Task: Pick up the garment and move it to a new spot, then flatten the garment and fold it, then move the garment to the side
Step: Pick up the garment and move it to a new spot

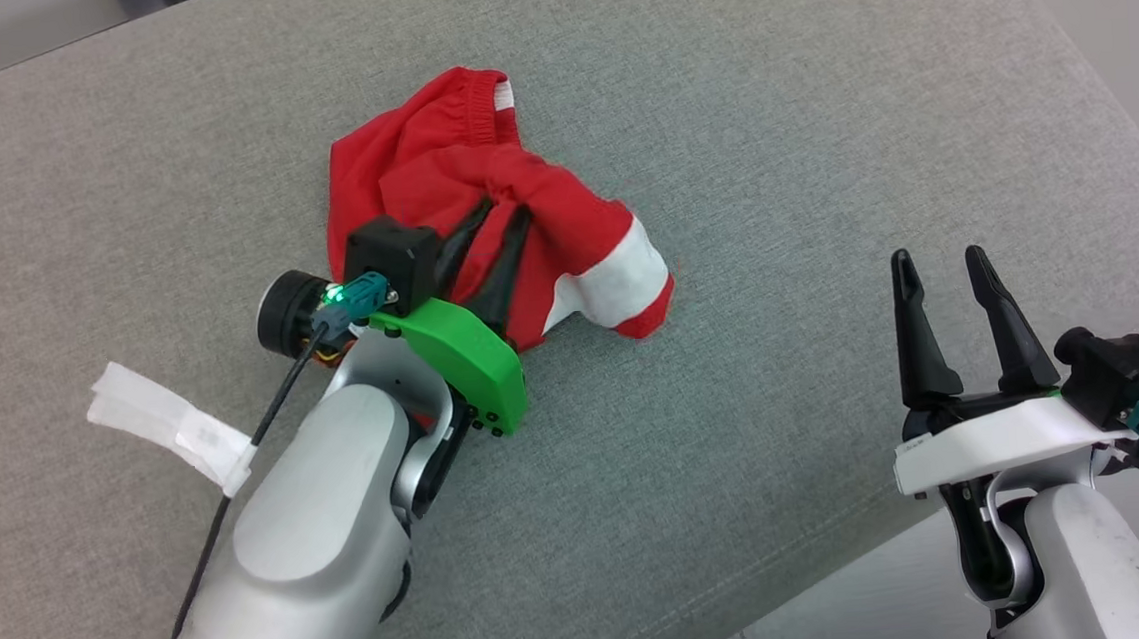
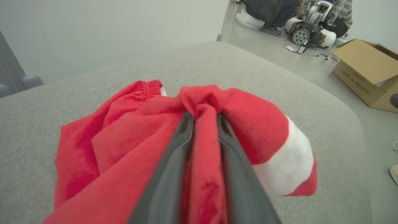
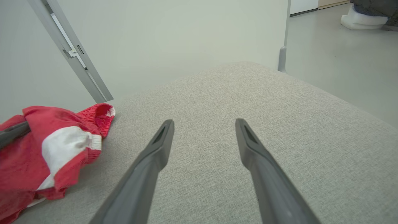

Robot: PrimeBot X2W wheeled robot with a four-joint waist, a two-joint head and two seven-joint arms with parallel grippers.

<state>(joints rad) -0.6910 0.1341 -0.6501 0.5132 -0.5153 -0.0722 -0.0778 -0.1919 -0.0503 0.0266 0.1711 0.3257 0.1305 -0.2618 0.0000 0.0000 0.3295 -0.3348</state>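
The garment (image 1: pixel 439 168) is a pair of red shorts with a white band, lying crumpled on the grey cushion (image 1: pixel 764 95). My left gripper (image 1: pixel 509 209) reaches into its middle, and a raised fold of red cloth is pinched between the two dark fingers. In the left wrist view the garment (image 2: pixel 118 130) bunches up around the left gripper (image 2: pixel 203 115) at its tips. My right gripper (image 1: pixel 938 259) stands open above the cushion near the front right edge, well apart from the cloth. Seen from the right wrist, the right gripper (image 3: pixel 204 122) holds nothing, and the garment (image 3: pixel 31 149) lies to its left.
The cushion's rounded front right edge (image 1: pixel 1084 364) drops to the floor close to my right arm. A cardboard box (image 2: pixel 367 71), robot parts (image 2: pixel 311 28) and a crouching person (image 2: pixel 270 12) are on the floor beyond. A metal post (image 3: pixel 71 53) leans behind the cushion.
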